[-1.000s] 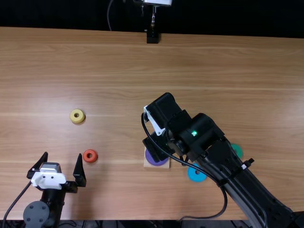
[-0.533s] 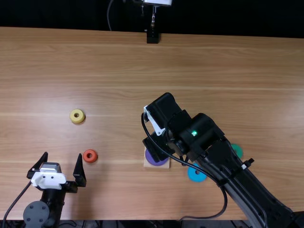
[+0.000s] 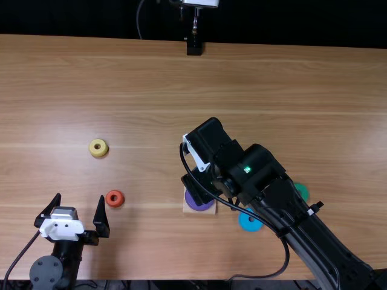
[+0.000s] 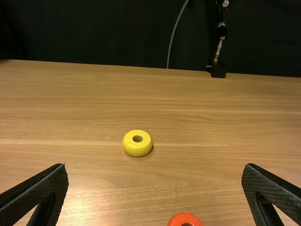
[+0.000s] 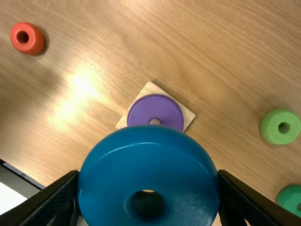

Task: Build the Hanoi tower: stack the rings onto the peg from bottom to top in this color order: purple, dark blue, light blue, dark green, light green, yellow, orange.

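As the purple ring point(image 5: 155, 108) sits on its square wooden base point(image 5: 149, 89) around the peg point(image 5: 154, 121), the right gripper point(image 3: 196, 182) grips the dark blue ring point(image 5: 141, 174) by its sides, holding it above the table point(image 3: 145, 78) near the purple ring. Left of the purple ring lies the orange ring point(image 3: 109, 200); the yellow ring point(image 3: 92, 147) rests farther left and toward the table's far edge. To the purple ring's right, slightly closer to the near edge, is the light blue ring point(image 3: 245, 223), with the dark green ring point(image 5: 287, 200) farther right. The light green ring point(image 5: 270, 127) lies roughly opposite the orange ring across the purple one. Well left of the purple ring, the left gripper point(image 3: 80, 197) hangs empty, its two fingers spread wide.
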